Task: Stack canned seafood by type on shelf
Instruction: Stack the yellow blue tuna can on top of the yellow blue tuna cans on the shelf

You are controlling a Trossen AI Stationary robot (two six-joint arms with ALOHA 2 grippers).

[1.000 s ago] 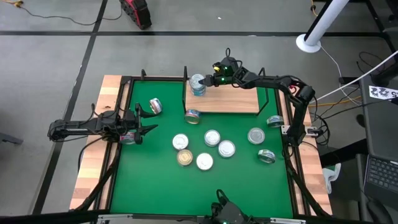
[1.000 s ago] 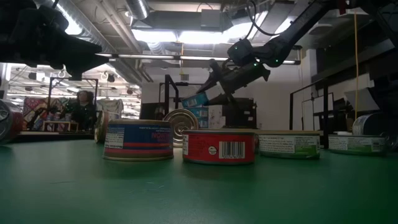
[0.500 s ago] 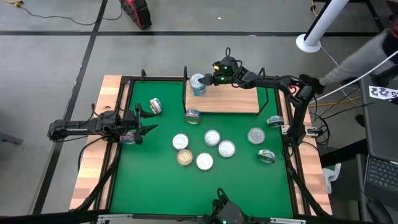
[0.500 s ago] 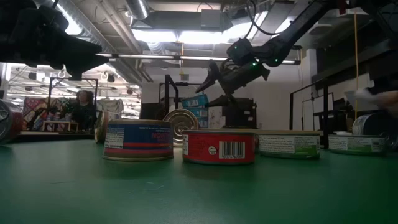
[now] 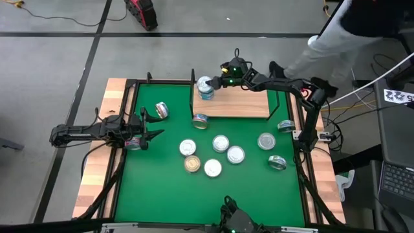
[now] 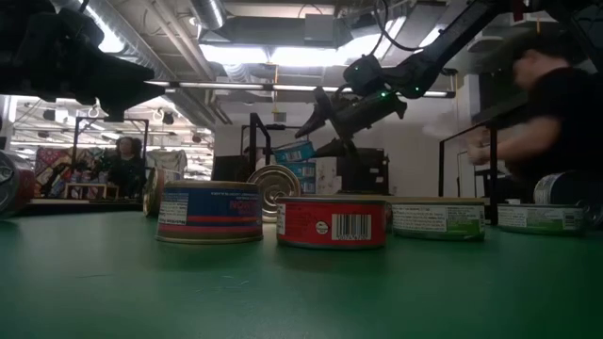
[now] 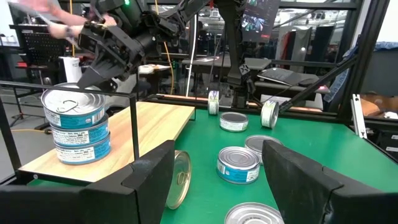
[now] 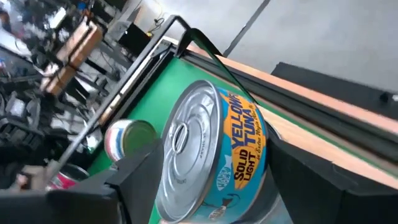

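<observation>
The dark two-finger left gripper [image 5: 150,134] hovered well above the left part of the green felt-like mat [image 5: 162,188], its jaws spread wide and holding nothing; a small tin [image 5: 134,143] lay just beside its fingers. A round silver-lidded tin tipped on its side [image 5: 162,110] lay near the mat's left rear, with bare mat around it. At centre, a loose cluster of flat round silver-lidded tins [image 5: 220,144] rested upright, well apart from the wooden planks [image 5: 97,162] edging the mat. Another tin [image 5: 201,121] leaned just beside the front edge of the small rectangular light-wood shelf with thin black wire rails [image 5: 242,103]. On the shelf's left end stood a stack of teal-blue-labelled tuna tins with smooth silver pull-tab lids [image 7: 76,127]; the rest of the board was bare. The dark right gripper [image 5: 215,82] was poised just beside the stack's top tin, jaws parted on either side and released, not clamping it. Further tins [image 5: 285,125] lay near the mat's right rim. A person in dark clothing [image 6: 556,113] leaned beyond the right side.
</observation>
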